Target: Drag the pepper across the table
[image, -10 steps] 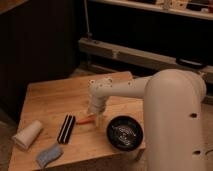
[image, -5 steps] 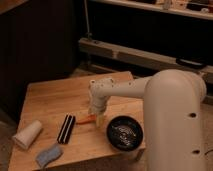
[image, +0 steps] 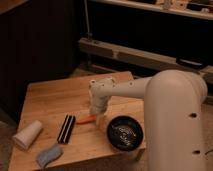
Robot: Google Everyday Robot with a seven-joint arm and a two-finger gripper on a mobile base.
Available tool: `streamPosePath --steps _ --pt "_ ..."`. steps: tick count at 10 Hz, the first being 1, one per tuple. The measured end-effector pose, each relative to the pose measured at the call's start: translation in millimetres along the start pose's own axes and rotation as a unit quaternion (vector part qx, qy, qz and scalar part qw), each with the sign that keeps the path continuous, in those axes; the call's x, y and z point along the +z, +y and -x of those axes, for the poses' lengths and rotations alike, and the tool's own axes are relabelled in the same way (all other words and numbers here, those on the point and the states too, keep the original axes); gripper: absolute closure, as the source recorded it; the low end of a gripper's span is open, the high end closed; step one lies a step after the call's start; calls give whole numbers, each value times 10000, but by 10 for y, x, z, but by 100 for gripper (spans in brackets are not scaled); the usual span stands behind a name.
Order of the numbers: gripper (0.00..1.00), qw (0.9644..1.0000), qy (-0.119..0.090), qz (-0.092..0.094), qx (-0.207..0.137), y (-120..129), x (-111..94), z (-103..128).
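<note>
Near the middle of the frame, on the front half of the low desk (image: 50, 95) with its light wooden plank top, lies the small slim orange tapered pepper (image: 86, 119). It runs roughly left to right, with its left end just beside the black ridged rectangular brush (image: 66, 128). The white two-finger gripper (image: 99, 116), at the end of the bulky white arm (image: 175, 115) that fills the right of the frame, comes down onto the pepper's right end. That end disappears beneath it, so the two look to be touching. Whether the gripper is spread, closed or pinching the pepper cannot be told from this angle. The pepper looks light and fairly stiff, with a smooth skin and a rounded body. It would probably slide easily over the planks, but it could also roll or pivot if pushed off-centre. Contact at one end, as it appears now, seems likely to swing the free end toward the brush. A hold nearer the thicker part would steer it better, with light pressure enough for something this small. A round black bowl (image: 125, 132) sits near the gripper to the lower right. A white cup (image: 27, 135) lying on its side and a blue-grey cloth (image: 48, 155) are at the lower left. The open planks toward the upper left look like the freest way to drag.
</note>
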Motion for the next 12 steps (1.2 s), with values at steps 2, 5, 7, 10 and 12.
streamPosePath --steps 2,5,7,10,12 --pt "77 10000 -1 -9 6 -5 -6 -3" --pt "81 10000 8 -8 15 6 -17 -18" --pt "81 10000 6 1 1 12 -19 -25" --pt "81 10000 3 73 -36 28 9 -21" --pt "81 9999 7 127 -32 38 13 -50"
